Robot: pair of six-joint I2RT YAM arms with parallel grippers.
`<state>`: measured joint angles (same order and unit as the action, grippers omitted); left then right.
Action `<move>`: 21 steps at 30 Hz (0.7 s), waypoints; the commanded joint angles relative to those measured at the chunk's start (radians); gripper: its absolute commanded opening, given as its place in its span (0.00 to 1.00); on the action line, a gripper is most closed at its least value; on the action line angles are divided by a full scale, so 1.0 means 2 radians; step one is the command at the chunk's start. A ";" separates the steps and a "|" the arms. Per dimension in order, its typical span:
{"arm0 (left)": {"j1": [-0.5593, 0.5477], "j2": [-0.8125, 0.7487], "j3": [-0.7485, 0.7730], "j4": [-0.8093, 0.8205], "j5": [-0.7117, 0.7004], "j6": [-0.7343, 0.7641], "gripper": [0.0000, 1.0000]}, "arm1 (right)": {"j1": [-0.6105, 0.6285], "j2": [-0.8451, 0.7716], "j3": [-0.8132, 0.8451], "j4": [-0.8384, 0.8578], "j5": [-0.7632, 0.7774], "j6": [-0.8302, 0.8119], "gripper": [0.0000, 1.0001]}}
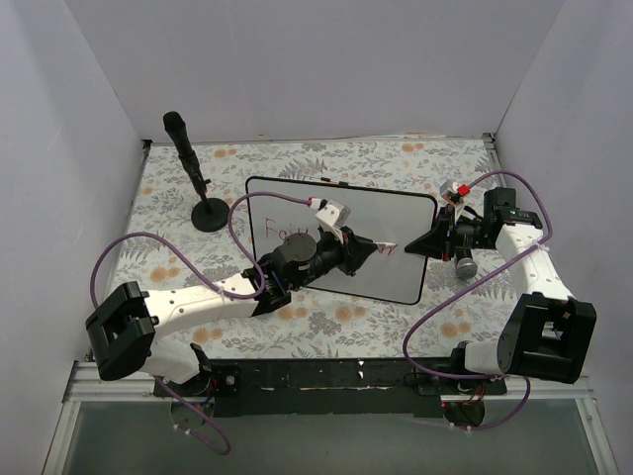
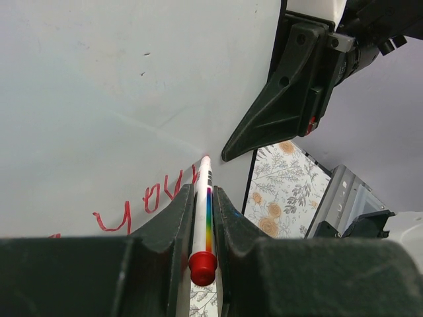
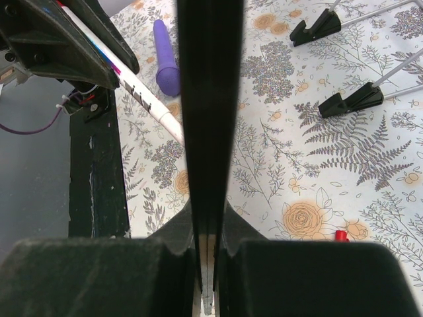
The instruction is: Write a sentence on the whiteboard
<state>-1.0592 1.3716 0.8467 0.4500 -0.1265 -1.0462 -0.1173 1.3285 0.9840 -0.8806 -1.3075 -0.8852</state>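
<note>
1. Most of the whiteboard (image 1: 391,213) shows from above, in the middle of the floral tabletop (image 1: 396,163). The left arm crosses its lower left part and hides the surface there. The board is tipped up.
2. Beyond the board's left corner stands a black round-based stand (image 1: 193,173), well apart, with a dark leaning rod on it.
3. At the board's right edge, the right end effector (image 1: 415,245) is clenched on the thin black frame. In the right wrist view that frame (image 3: 210,79) is edge-on and blocks the middle of the scene.
4. Over the board, the left end effector (image 2: 203,198) grips a white marker (image 2: 203,224) with a rainbow stripe and a red end. The marker's tip touches the white surface.
5. Beside the frame lie a purple cylinder (image 3: 165,56) and two black feet (image 3: 347,102) on thin rods. A small red item (image 3: 341,234) is cut off by a finger, so what it is stays unclear.
6. The sentence (image 2: 149,201) is red handwriting. The left wrist view shows what reads as "you"; the marker and fingers cover the rest. From above, the letters (image 1: 287,233) "Fo" can be read, but those after them are too small to read.
</note>
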 commanded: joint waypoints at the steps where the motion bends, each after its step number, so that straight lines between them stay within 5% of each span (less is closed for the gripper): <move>1: 0.009 -0.021 0.001 0.014 0.000 0.010 0.00 | 0.003 -0.010 0.003 0.012 0.019 -0.011 0.01; 21: 0.015 -0.137 -0.110 0.010 0.026 -0.015 0.00 | 0.003 -0.004 0.001 0.015 0.023 -0.008 0.01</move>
<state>-1.0420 1.1717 0.6613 0.4644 -0.0738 -1.0683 -0.1173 1.3285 0.9840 -0.8806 -1.3075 -0.8806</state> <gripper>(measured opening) 0.109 0.098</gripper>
